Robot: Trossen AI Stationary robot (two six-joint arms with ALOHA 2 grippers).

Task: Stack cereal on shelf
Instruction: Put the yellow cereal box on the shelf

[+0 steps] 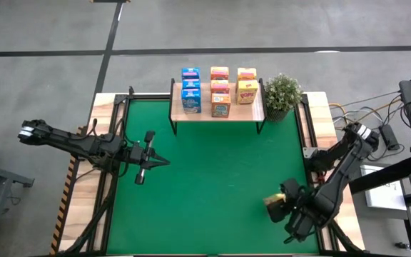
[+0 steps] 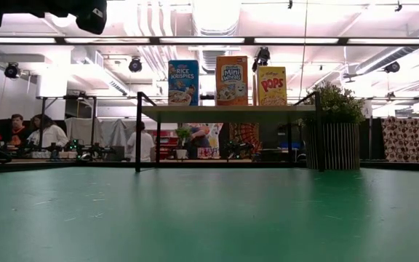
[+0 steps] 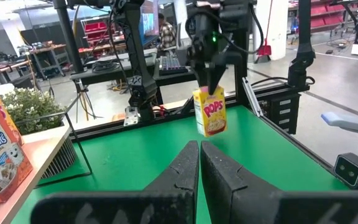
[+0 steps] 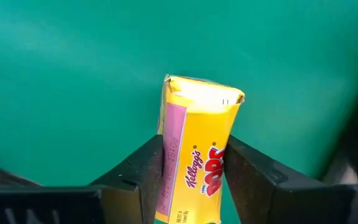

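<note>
Right claw (image 4: 191, 171) grips yellow box (image 4: 197, 149) by its sides, long axis running out past fingertips. Your shelf (image 1: 217, 114) lies well ahead across table (image 1: 212, 185). Left claw (image 3: 200, 163) closed, waiting.

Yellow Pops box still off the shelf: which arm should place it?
Right. The right gripper is shut on the yellow Pops box, held above the mat. The left gripper is shut and empty at the mat's left side. The shelf holds eight boxes.

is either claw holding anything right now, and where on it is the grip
The right claw grips a small yellow cardboard Pops cereal box by its two broad sides, near one end. The left claw is shut and holds nothing.
</note>
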